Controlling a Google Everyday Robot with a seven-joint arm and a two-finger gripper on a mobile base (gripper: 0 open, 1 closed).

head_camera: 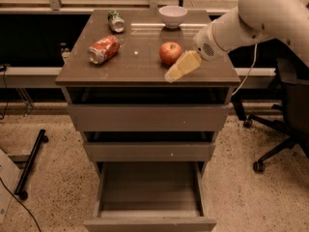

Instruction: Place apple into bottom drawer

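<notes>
The red apple (pixel 170 52) with yellowish patches sits on the brown cabinet top (pixel 140 66), right of centre. My gripper (pixel 174 74) hangs from the white arm (pixel 260 13) that comes in from the upper right. Its yellowish tip is just in front and to the right of the apple, close above the cabinet top, and holds nothing that I can see. The bottom drawer (pixel 149 224) is pulled out toward the camera and its plain box is empty. The two shallower drawers above it stick out only a little.
A crushed red-orange soda can (pixel 103 49) lies left of the apple. A small green can (pixel 116 21) and a white bowl (pixel 173 16) stand at the back of the top. A black office chair (pixel 285 115) is at the right, and a black stand leg (pixel 31 163) lies on the floor at the left.
</notes>
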